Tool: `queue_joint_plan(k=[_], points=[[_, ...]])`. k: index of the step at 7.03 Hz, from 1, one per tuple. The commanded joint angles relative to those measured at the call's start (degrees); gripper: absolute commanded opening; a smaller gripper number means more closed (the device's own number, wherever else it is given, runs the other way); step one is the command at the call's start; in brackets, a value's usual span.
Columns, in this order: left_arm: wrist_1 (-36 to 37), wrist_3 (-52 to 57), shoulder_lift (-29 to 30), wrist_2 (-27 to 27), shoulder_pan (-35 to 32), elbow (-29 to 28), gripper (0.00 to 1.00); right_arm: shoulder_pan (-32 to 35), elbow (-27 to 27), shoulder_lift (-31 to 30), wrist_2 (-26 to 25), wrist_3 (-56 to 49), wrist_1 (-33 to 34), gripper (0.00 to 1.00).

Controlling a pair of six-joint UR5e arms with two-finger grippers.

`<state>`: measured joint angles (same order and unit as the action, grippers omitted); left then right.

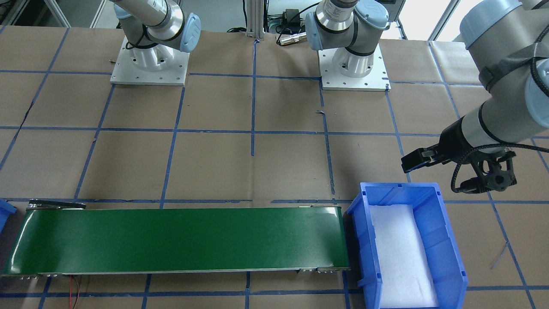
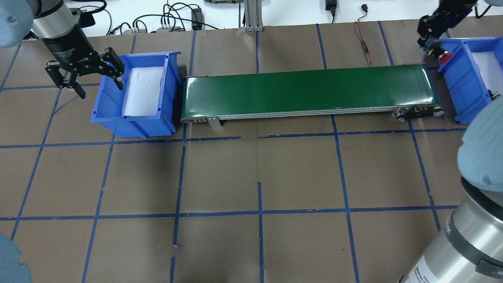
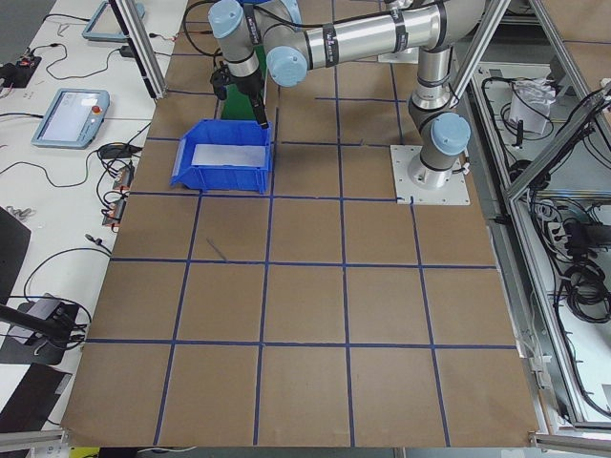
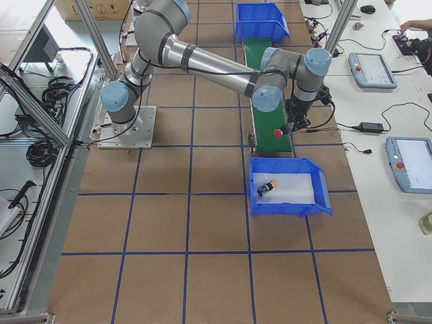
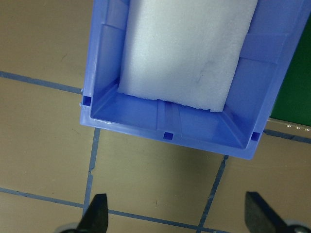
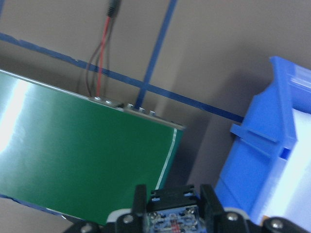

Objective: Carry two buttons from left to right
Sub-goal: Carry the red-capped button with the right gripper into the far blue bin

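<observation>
Exterior right: yellow-capped button (image 4: 268, 186) in near blue bin (image 4: 290, 208); right jaws around red-capped button (image 4: 278, 133); left jaws apart.

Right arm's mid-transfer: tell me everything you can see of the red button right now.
The red button is clamped in the right gripper, held by its contact block, which the wrist view shows between the fingers. Its round red cap points sideways, away from the gripper. It hangs in the air by the green belt's right end, at the corner of the right blue bin, not yet inside. Only the fingers appear to touch it.
</observation>
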<state>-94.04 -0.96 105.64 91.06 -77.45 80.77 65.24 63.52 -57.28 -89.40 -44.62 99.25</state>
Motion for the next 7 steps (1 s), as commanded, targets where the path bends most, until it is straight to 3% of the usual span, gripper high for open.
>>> queue_joint_plan(k=[1,7], points=[[0.0,0.0,0.0,0.0,0.0,0.0,1.0,-5.9,-2.3,-0.4,-0.4,-6.3,-1.1,0.09],[0.1,0.0,0.0,0.0,0.1,-0.1,1.0,-7.9,-12.4,11.1,0.1,-7.1,0.2,0.09]])
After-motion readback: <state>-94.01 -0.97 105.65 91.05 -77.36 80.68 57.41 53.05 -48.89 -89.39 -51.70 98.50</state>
